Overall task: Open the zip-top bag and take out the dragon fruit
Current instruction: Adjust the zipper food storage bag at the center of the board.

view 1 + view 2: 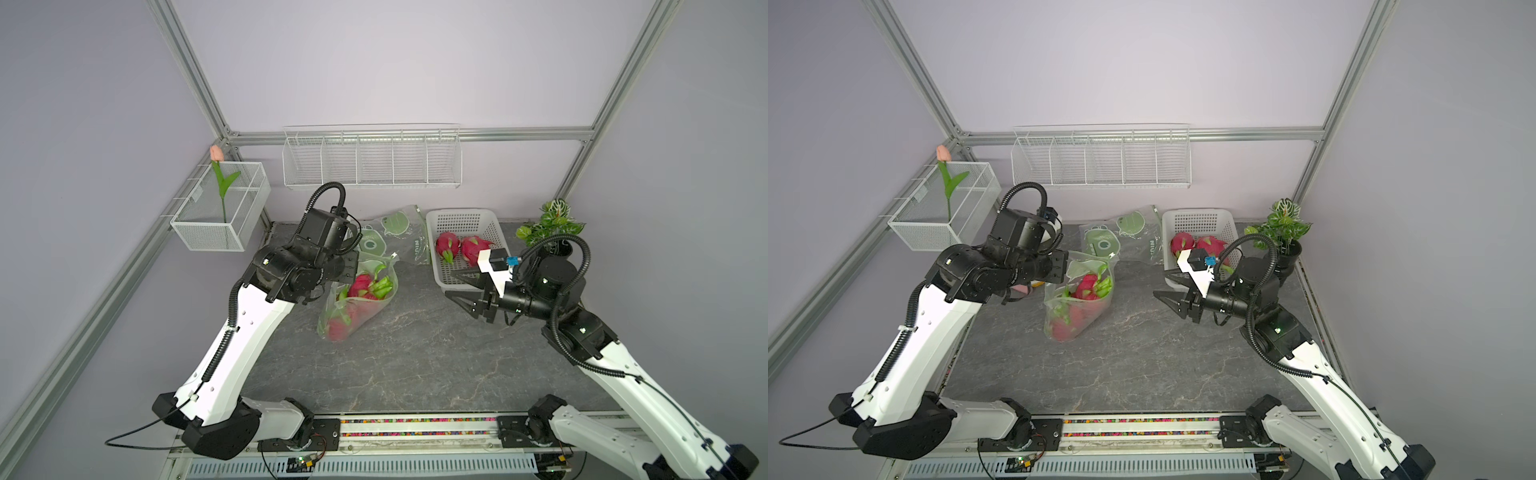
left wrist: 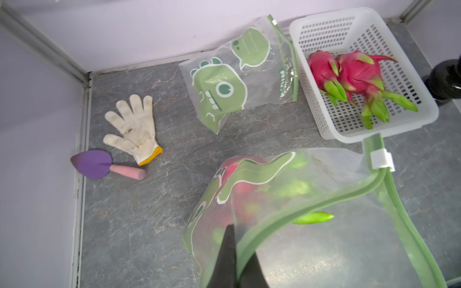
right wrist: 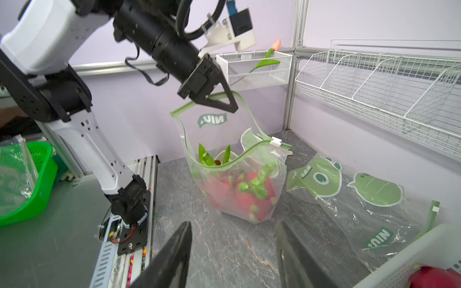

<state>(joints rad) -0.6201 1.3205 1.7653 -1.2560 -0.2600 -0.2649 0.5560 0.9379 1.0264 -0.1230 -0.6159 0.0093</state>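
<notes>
Left gripper (image 3: pixel 230 106): jaws clamped on the green zip rim of the zip-top bag (image 3: pixel 237 174), holding that side of the mouth up. The mouth gapes wide, and the white slider clip (image 3: pixel 276 142) sits at one end of the zip track. The bag hangs over the table (image 1: pixel 415 353), to the left of the white basket (image 1: pixel 461 214) and nearer the robot, not touching it.

Bagged dragon fruit (image 3: pixel 254 197): two pink bodies inside, one near the mouth and one at the bottom. Green scale tips reach up to the rim.

Dragon fruit (image 2: pixel 361 74): two lie side by side in the basket, pressed together, with their scales pointing at the basket's near wall.

Right gripper (image 1: pixel 449 284): jaws spread, nothing between them. It hangs at the basket's near left corner. One finger overlaps the near rim in both top views; it is well above, not touching.

Empty bag (image 2: pixel 237 79): flat, dinosaur print, just beside the basket's left wall with its zip edge running along it.

Glove (image 2: pixel 134 127) and purple trowel (image 2: pixel 99 163): far left of the basket, left of both bags, lying on the table.

Potted plant (image 1: pixel 552 226): near the basket's right side.
</notes>
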